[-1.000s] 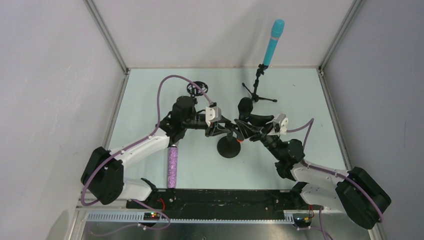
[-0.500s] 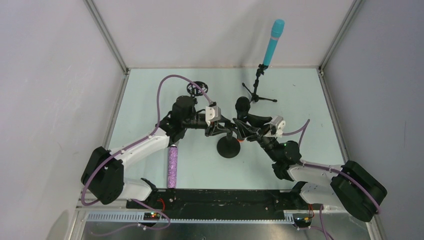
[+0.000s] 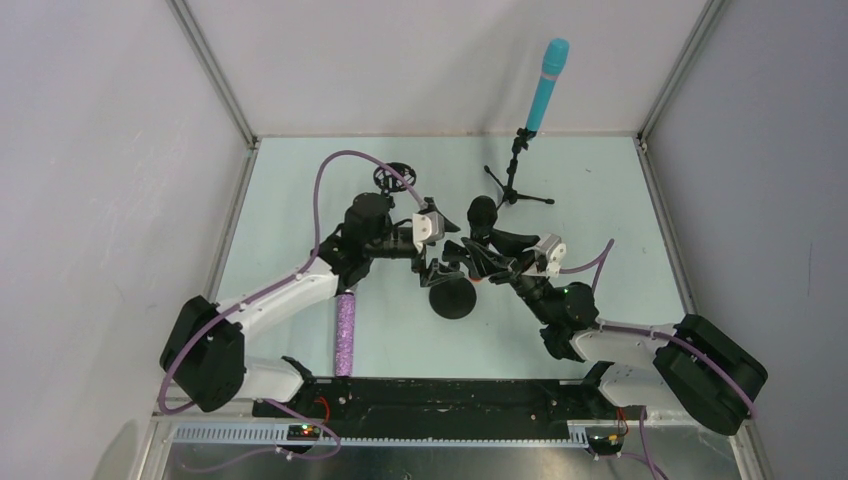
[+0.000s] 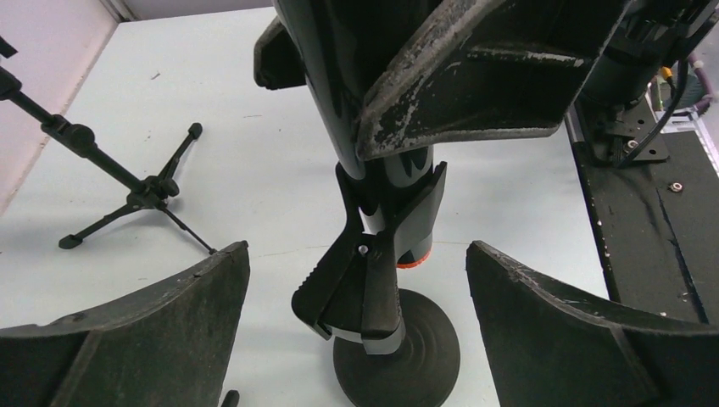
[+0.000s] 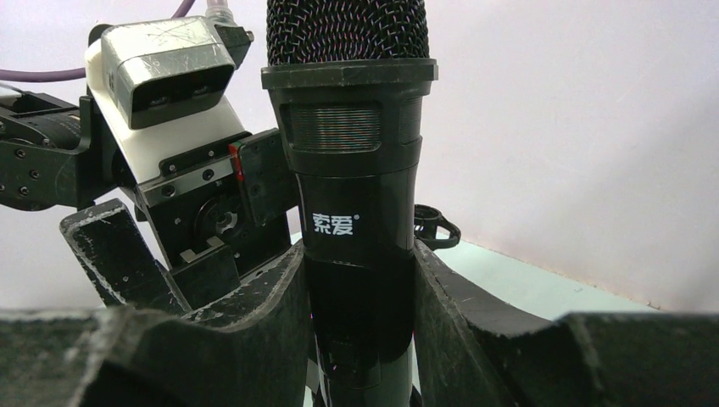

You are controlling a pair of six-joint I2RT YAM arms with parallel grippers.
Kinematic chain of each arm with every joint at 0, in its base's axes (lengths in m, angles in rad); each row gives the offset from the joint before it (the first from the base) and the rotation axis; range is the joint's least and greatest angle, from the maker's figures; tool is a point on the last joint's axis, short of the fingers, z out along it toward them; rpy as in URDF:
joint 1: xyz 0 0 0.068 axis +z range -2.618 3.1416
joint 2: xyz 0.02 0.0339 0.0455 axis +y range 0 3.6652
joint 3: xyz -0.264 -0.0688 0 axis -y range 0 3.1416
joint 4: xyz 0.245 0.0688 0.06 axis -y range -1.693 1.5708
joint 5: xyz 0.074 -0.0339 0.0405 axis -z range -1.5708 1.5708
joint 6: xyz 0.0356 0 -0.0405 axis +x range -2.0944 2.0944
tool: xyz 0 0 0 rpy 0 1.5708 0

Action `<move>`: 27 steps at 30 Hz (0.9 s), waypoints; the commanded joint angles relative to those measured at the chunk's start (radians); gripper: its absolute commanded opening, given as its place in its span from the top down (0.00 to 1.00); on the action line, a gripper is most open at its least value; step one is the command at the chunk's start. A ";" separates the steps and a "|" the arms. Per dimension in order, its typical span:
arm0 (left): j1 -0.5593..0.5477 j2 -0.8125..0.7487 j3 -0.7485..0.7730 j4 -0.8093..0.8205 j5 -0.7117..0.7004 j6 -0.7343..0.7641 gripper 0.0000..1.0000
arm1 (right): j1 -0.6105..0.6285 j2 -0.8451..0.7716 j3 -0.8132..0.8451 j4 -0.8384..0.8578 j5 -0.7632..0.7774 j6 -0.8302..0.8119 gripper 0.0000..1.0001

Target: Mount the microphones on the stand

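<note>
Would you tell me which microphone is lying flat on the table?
The purple glitter microphone; the cyan microphone sits on a tripod stand and the black microphone is held upright in the right gripper.

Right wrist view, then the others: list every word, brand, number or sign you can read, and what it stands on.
"索爱" with a small ® sign: white print on the black microphone held in the right gripper.
Nothing else readable in any view.
</note>
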 commanded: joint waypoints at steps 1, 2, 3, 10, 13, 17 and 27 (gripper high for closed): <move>-0.004 -0.050 0.007 0.016 -0.030 -0.008 0.00 | 0.014 0.020 0.014 -0.010 -0.017 -0.005 1.00; -0.005 -0.055 0.005 0.017 -0.037 -0.009 0.00 | 0.013 0.018 0.014 -0.010 -0.020 -0.004 1.00; -0.005 -0.067 -0.001 0.017 -0.042 -0.009 0.00 | 0.014 0.012 0.013 -0.010 -0.027 -0.001 0.98; -0.005 -0.140 -0.034 0.016 -0.127 -0.050 0.00 | 0.014 -0.043 0.020 -0.054 -0.061 0.038 0.42; -0.005 -0.176 -0.050 0.017 -0.166 -0.076 0.00 | 0.013 -0.091 0.030 -0.127 -0.069 0.043 0.15; -0.005 -0.214 -0.069 0.018 -0.198 -0.109 0.00 | 0.014 -0.158 0.036 -0.225 -0.066 0.046 0.01; -0.005 -0.332 -0.120 0.018 -0.339 -0.234 0.01 | 0.012 -0.472 0.051 -0.712 -0.035 0.082 0.01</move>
